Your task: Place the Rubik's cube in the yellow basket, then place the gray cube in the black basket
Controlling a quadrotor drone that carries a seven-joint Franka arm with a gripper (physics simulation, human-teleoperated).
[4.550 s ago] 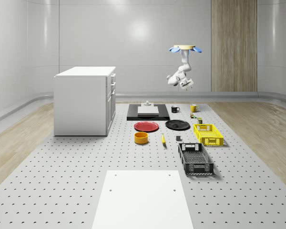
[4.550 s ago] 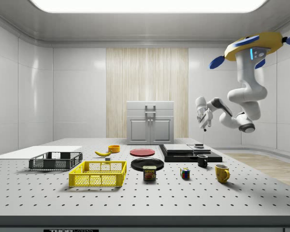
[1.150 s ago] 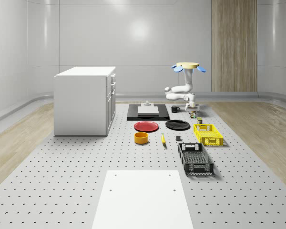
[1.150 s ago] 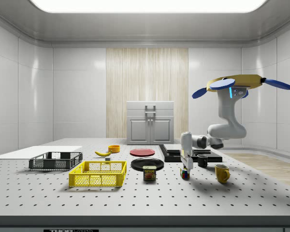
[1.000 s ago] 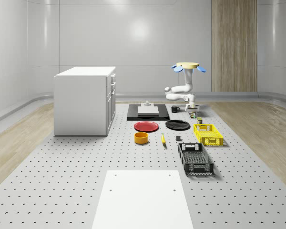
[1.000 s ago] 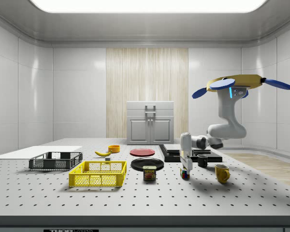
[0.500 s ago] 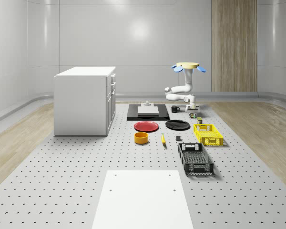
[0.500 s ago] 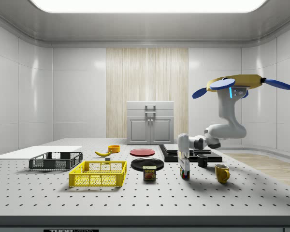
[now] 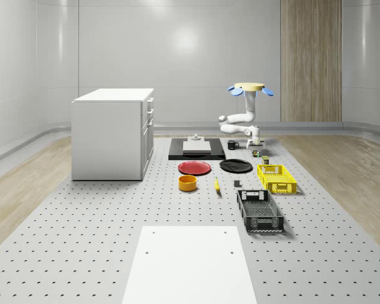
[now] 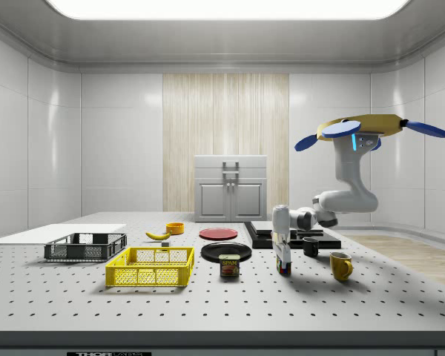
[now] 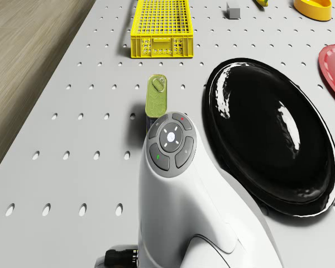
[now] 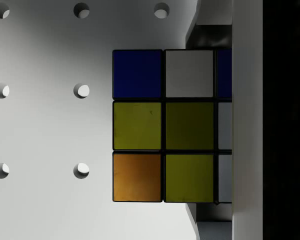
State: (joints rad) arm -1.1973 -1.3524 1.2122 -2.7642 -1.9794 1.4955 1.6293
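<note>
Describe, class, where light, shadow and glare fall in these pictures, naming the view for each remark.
Side view: a bright ceiling panel lights the room, and the drone hovers above the table. Drone view: white glare streaks the black plate. Wrist view: the Rubik's cube lies in dim shade, the table brighter towards one edge. Whole-scene view: a soft highlight glows on the back wall.

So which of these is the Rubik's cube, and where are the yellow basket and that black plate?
Rubik's cube (image 12: 163,126), wrist view, middle of its top face.
Yellow basket (image 10: 150,276), side view, its near side wall.
Black plate (image 11: 271,137), drone view, bare middle of the plate.
</note>
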